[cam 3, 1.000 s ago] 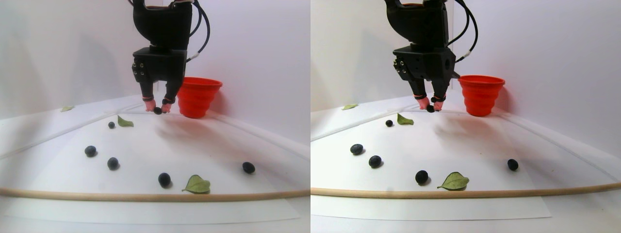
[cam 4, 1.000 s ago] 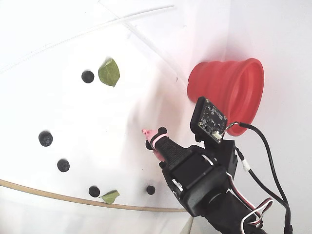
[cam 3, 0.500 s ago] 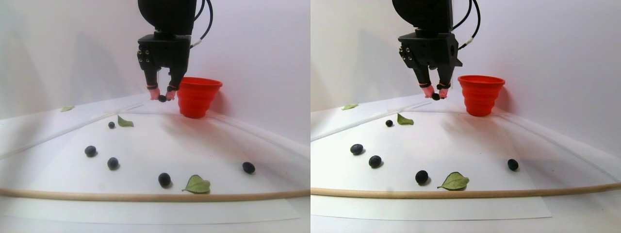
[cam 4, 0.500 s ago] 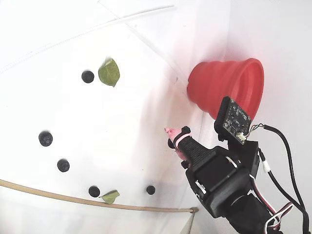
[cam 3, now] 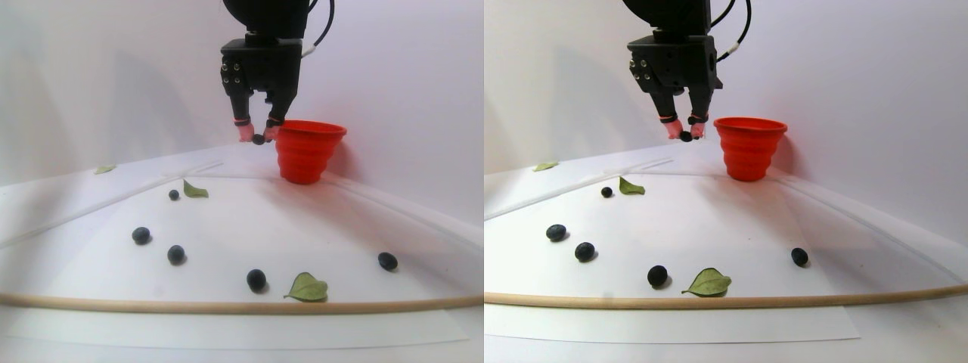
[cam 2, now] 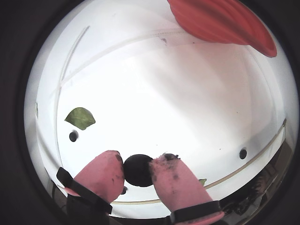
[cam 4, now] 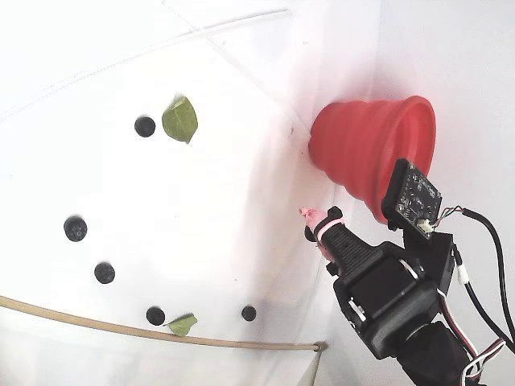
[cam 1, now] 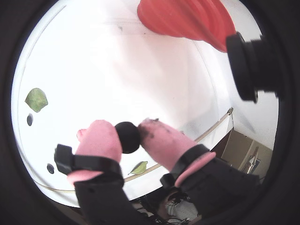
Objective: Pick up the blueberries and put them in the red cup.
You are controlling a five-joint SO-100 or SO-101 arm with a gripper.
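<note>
My gripper (cam 3: 259, 139) is shut on one blueberry (cam 1: 127, 137), pinched between its pink fingertips (cam 2: 101, 173). In the stereo pair view it hangs high above the white sheet, just left of the red cup (cam 3: 308, 151) and about level with the rim. The fixed view shows the gripper (cam 4: 312, 225) beside the cup (cam 4: 370, 153), below its ribbed wall. Several more blueberries lie loose on the sheet: one far back (cam 3: 174, 194), two at the left (cam 3: 141, 235) (cam 3: 176, 254), one near the front (cam 3: 256, 279) and one at the right (cam 3: 387, 261).
Green leaves lie at the front (cam 3: 306, 287), near the back berry (cam 3: 194, 190) and at the far left (cam 3: 104, 169). A wooden rod (cam 3: 227, 306) borders the sheet's front edge. The cup stands against the white back wall. A camera board (cam 4: 412, 199) juts from the gripper near the cup.
The gripper has risen from just above the sheet and moved toward the red cup, still holding the blueberry. The loose berries and leaves have not moved.
</note>
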